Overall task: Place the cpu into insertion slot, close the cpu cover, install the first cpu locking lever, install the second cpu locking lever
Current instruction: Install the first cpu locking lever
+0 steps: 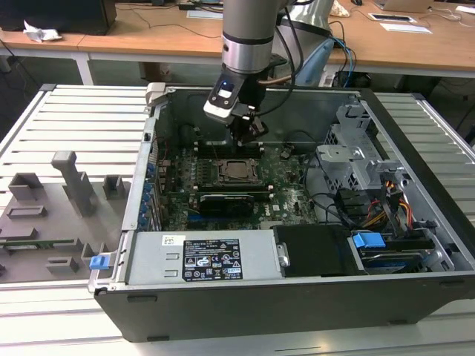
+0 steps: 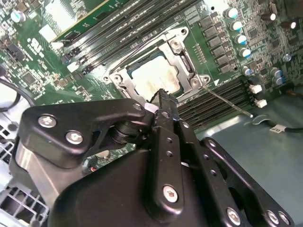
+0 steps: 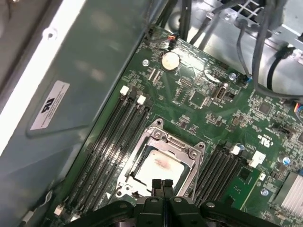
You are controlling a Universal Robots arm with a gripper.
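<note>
Black gripper [image 3: 162,183], close in both wrist views: I read its fingers [image 3: 156,187] as pressed together with nothing between them, tips near the socket's edge. Just past them the silvery cpu [image 3: 158,165] lies in the insertion slot [image 3: 136,169], the cpu cover [image 3: 176,143] down around it. In the exterior view the socket sits at six o'clock from the gripper, on the green motherboard [image 3: 203,101].

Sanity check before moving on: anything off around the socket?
One locking lever juts out from the cpu cover over the memory slots and looks unlatched. The cpu lies flat under the cover, with a brownish smudge on top. Nothing else stands out.
</note>
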